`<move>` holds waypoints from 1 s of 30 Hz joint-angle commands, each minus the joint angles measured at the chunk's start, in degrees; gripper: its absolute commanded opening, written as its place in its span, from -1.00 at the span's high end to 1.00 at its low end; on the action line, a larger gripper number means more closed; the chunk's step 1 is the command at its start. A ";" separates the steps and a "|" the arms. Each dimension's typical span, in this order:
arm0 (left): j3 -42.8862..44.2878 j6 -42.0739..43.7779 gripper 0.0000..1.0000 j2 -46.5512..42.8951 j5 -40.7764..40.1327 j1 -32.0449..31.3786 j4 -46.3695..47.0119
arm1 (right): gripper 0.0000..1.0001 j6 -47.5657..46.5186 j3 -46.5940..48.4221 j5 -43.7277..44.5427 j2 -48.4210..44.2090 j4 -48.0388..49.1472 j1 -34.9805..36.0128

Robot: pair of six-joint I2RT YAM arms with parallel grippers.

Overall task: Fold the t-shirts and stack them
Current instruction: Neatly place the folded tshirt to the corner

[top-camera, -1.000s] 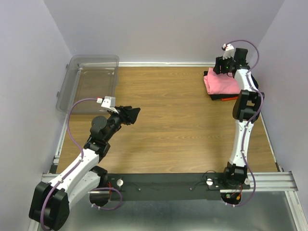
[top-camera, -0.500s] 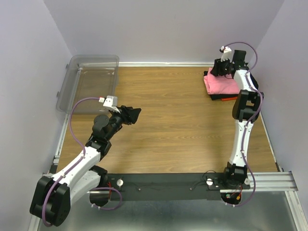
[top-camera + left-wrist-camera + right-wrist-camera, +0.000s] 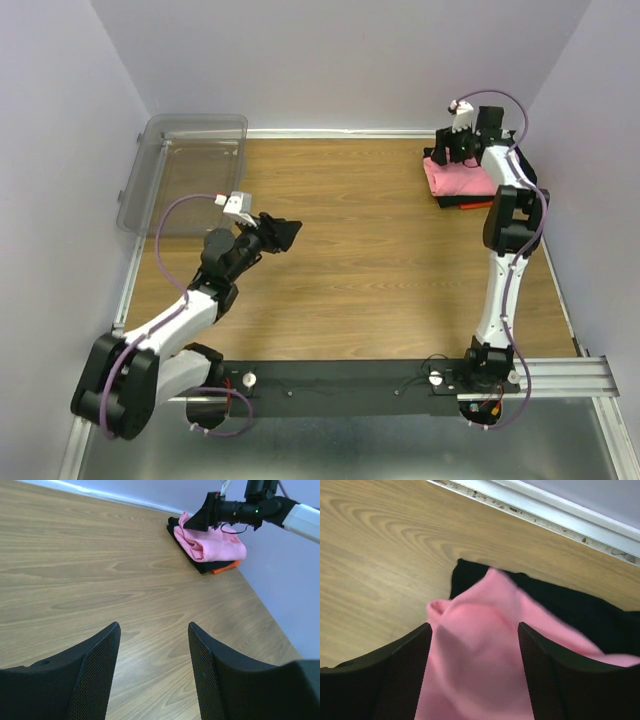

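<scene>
The t-shirts lie stacked at the table's far right: a pink t-shirt (image 3: pixel 465 177) on top, loosely folded, over a black t-shirt (image 3: pixel 446 201) and an orange t-shirt (image 3: pixel 478 205). My right gripper (image 3: pixel 445 151) hangs just over the stack's far left corner, open. In the right wrist view its fingers straddle the pink t-shirt (image 3: pixel 480 650), whose rumpled corner bulges up between them, with the black t-shirt (image 3: pixel 570 607) behind. My left gripper (image 3: pixel 289 233) is open above bare table at centre left, holding nothing. The left wrist view shows the stack (image 3: pixel 212 544) far ahead.
A clear plastic bin (image 3: pixel 190 170) stands at the far left corner. Purple walls close in the table on three sides, the right one close to the stack. A metal rail (image 3: pixel 560 372) runs along the near edge by the arm bases.
The right gripper has shifted a little left and back over the stack, and its jaws narrowed, then widened. The left gripper has swung slightly right and forward, still open.
</scene>
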 commanded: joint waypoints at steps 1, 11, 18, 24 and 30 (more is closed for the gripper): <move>3.74 -4.34 -0.29 7.53 5.77 -0.15 9.22 | -0.55 -3.60 -5.12 5.51 -10.26 0.91 1.27; 7.10 -10.15 -0.23 20.04 14.49 -0.15 16.36 | -0.55 -9.15 -23.42 26.30 -19.97 1.00 11.02; 2.08 -9.27 -0.23 13.80 13.26 -0.15 15.22 | -0.45 -9.40 -19.29 41.10 -13.64 1.26 13.93; -0.29 -8.57 -0.23 10.01 12.46 -0.15 13.55 | -0.22 -11.69 -18.94 48.40 -11.35 1.53 15.07; -1.00 -8.22 -0.22 8.78 12.73 -0.15 13.11 | 0.30 -12.92 -21.57 49.64 -12.92 2.23 15.51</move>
